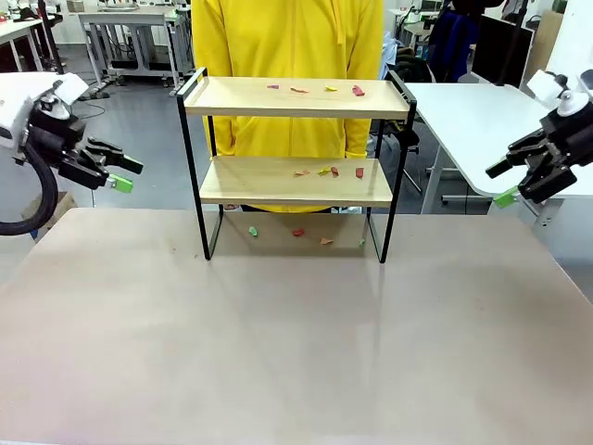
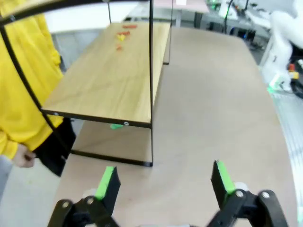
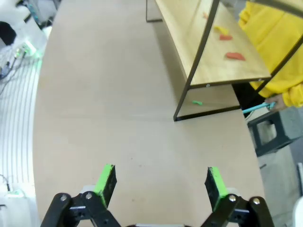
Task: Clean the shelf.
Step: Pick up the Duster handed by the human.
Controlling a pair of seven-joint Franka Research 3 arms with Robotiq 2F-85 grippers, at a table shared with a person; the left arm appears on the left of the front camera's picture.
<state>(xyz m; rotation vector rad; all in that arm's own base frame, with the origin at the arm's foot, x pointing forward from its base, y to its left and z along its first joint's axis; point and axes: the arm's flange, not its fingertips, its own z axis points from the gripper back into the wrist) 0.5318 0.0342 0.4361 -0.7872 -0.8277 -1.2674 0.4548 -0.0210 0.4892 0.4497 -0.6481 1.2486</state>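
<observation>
Nearest the camera is the surface [image 1: 296, 352], pale beige and bare across its near half. The shelf [image 1: 296, 109] stands upright toward the far edge, roughly midway between the two arms. A person [image 1: 287, 37] in a yellow top stands directly behind it.

Shelf condition: two light wooden boards sit in a thin black frame [image 1: 194, 176], with legs resting on the surface and a raised rail at each end. The upper board [image 1: 232, 97] carries four small scraps [image 1: 358, 91], red, orange and yellow, in a loose row right of centre. The lower board [image 1: 250, 181] carries a similar cluster [image 1: 324, 171] on its right half. Four more bits [image 1: 297, 233], green, red and orange, lie on the surface beneath the shelf, between its legs.

Left arm: held off the left edge of the surface, at about the height of the lower board and well apart from the shelf. The left tool [image 1: 127, 174] points inward toward the shelf, its fingers spread wide with nothing between them. The left wrist view confirms this: the green pads [image 2: 106, 182] face each other over bare surface, with the shelf end-on ahead.

Right arm: mirrored off the right edge at a similar height, also well apart from the shelf. The right tool [image 1: 500, 183] angles inward and slightly down, likewise spread wide and empty.
</observation>
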